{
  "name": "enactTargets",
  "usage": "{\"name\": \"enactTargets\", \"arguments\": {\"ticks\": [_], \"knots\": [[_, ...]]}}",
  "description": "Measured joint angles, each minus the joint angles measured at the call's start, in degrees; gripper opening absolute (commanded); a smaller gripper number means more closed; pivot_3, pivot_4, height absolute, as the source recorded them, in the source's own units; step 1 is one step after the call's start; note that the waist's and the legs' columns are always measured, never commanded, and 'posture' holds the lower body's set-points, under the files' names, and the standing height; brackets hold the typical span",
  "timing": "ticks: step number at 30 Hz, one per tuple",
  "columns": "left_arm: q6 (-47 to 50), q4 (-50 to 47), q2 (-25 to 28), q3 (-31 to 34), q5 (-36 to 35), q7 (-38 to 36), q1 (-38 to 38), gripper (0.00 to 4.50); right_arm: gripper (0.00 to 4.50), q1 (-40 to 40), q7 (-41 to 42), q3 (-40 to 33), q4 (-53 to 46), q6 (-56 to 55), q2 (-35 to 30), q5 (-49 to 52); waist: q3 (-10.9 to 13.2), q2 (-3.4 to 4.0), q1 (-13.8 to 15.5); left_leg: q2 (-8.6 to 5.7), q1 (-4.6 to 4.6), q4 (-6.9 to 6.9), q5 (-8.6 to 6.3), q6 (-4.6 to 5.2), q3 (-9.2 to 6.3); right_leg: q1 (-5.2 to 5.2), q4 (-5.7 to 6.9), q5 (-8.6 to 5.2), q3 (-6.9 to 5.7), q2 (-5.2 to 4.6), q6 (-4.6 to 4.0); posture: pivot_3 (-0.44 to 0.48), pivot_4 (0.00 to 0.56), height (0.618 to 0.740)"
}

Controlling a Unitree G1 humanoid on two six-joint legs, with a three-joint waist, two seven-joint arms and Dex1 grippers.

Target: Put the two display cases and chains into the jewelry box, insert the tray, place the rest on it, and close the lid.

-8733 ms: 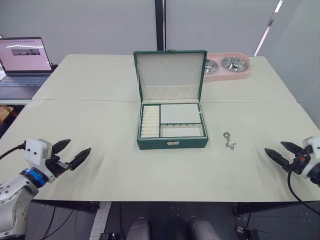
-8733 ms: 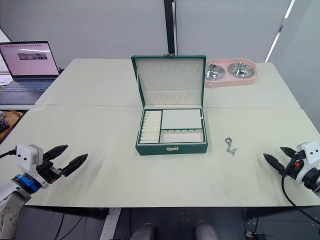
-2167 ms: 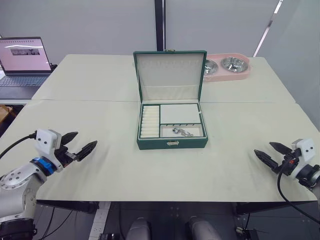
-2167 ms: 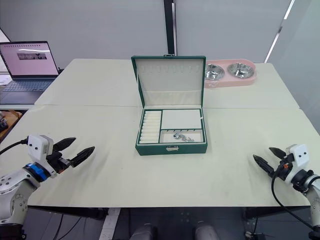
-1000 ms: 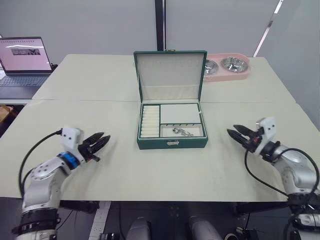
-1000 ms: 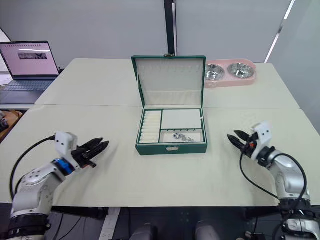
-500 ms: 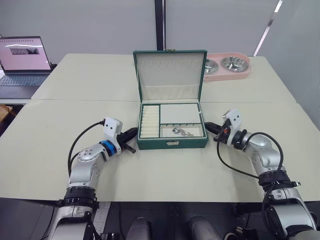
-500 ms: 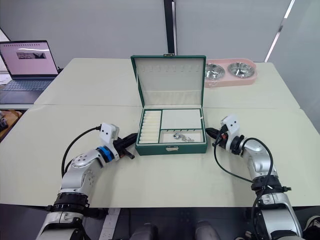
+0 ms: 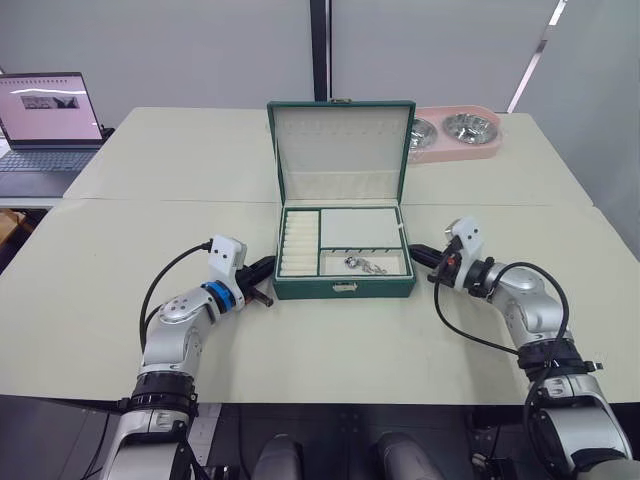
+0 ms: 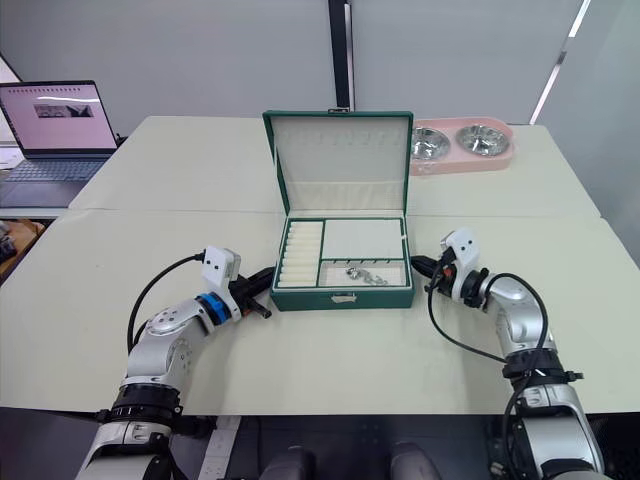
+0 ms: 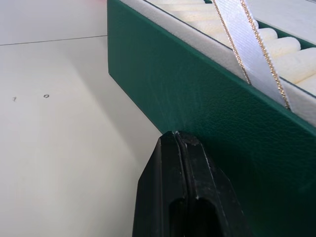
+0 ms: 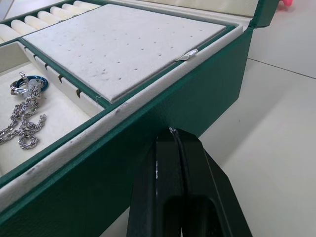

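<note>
In the left eye view the jewelry box [image 9: 345,250] sits open on the pale tabletop [image 9: 330,340], its lid [image 9: 340,150] standing upright at the back and the tray [image 9: 344,243] seated inside; a silver chain [image 9: 365,264] lies in the tray's front compartment, just behind the box's front clasp. The left gripper [image 9: 262,283] rests at the box's left wall near its front corner, and the right gripper [image 9: 424,259] at the box's right wall, one on each side of it. Behind the box to its right stands a pink double pet bowl [image 9: 455,133], and well off to the box's left an open laptop [image 9: 45,130]. The right eye view gives the same layout. In the left wrist view the left gripper's black jaws are pressed together, their tip against or just off the box's green outer wall, with the lid's white ribbon [image 11: 247,49] crossing above the cream ring rolls. In the right wrist view the right gripper's jaws are likewise pressed together at the box's other wall, beside the tray's flat perforated pad, with the chain coiled in the compartment next to it.
</note>
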Motion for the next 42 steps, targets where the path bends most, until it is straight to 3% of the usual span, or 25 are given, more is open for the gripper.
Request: {"name": "enactTargets", "arguments": {"ticks": [12, 30, 42], "knots": [[4.0, -4.6, 1.4, 0.1, -0.2, -2.1, 2.5, 0.00, 0.03, 4.1, 2.4, -0.4, -8.4, 6.7, -1.3, 0.5, 0.0, 0.02, 0.0, 0.00, 0.02, -0.02, -0.01, 0.02, 0.00, 0.02, -0.01, 0.00, 0.01, 0.00, 0.00, 0.000, 0.150, 0.740], [16.5, -23.8, 9.0, 0.6, -5.1, -5.5, 15.5, 0.00, 0.03, 16.6, 2.7, -1.8, -28.4, 17.8, -3.2, 3.0, -0.1, 0.06, 0.0, 0.00, 0.09, -0.09, -0.02, 0.03, -0.03, 0.11, -0.10, -0.01, 0.02, 0.02, 0.00, 0.000, 0.150, 0.740], [17.1, -25.0, 10.3, 1.1, -6.1, -6.6, 17.4, 0.00, 0.03, 18.5, 2.5, -1.8, -31.5, 20.0, -3.4, 3.8, -0.1, 0.10, 0.0, 0.01, 0.14, -0.09, -0.02, 0.03, -0.03, 0.15, -0.10, -0.01, 0.04, 0.07, 0.00, 0.000, 0.150, 0.740]]}}
